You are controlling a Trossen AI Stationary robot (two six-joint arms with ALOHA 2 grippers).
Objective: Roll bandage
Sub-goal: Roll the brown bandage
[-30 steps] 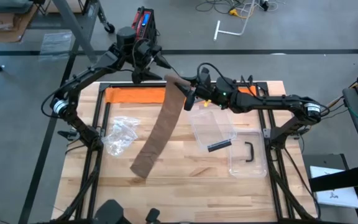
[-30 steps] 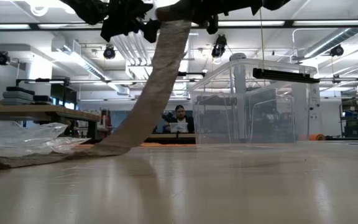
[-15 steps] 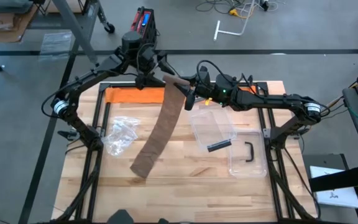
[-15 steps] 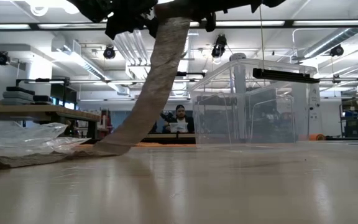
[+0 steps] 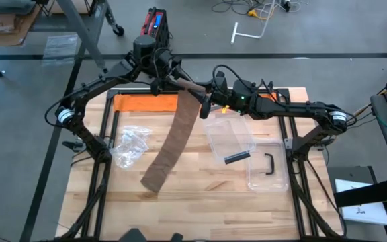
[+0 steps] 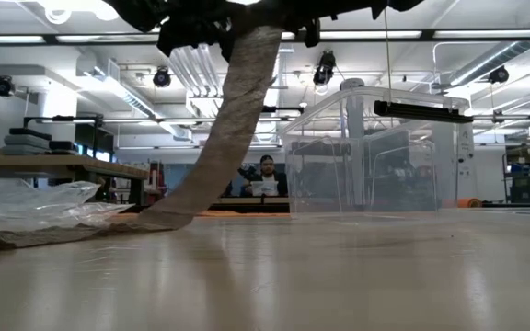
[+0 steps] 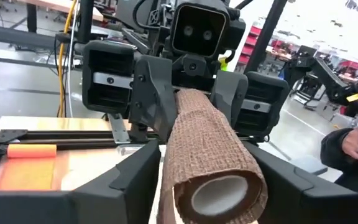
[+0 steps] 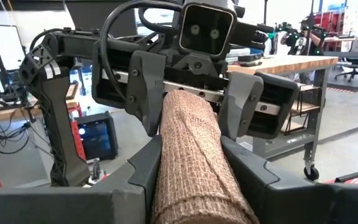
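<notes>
A tan bandage roll [image 5: 192, 87] is up in the air over the table's far middle. Its white core [image 7: 219, 194] faces the left wrist camera. A long unrolled strip [image 5: 173, 138] slants down from the roll, and the strip's free end [image 5: 154, 180] lies flat on the wooden table. My right gripper [image 5: 204, 97] is shut on the roll's right end. My left gripper [image 5: 175, 79] comes level from the far left. It is open, with one finger close on each side of the roll's left end [image 7: 213, 168]. My left gripper's fingers [image 7: 135, 180] flank the roll's left end, and I cannot tell whether they touch it. My right gripper pinches the roll's right end [image 8: 191, 155] between its two fingers [image 8: 143, 169]. It comes level from the table's right, fingers lying along the roll. The roll hangs level and clear of the table, the strip trailing below it.
A clear plastic box [image 5: 230, 138] stands on the table's right half, with its lid [image 5: 269, 171] and a short black bar [image 5: 237, 158] beside it. A crumpled plastic bag [image 5: 130, 144] lies at the left, an orange pad [image 5: 146, 102] at the far edge. A person [image 6: 267, 175] sits far behind.
My left gripper has moved toward the table's right, up to the roll's left end, rolling a little about its own axis. The roll, the strip and my right gripper have stayed where they were.
</notes>
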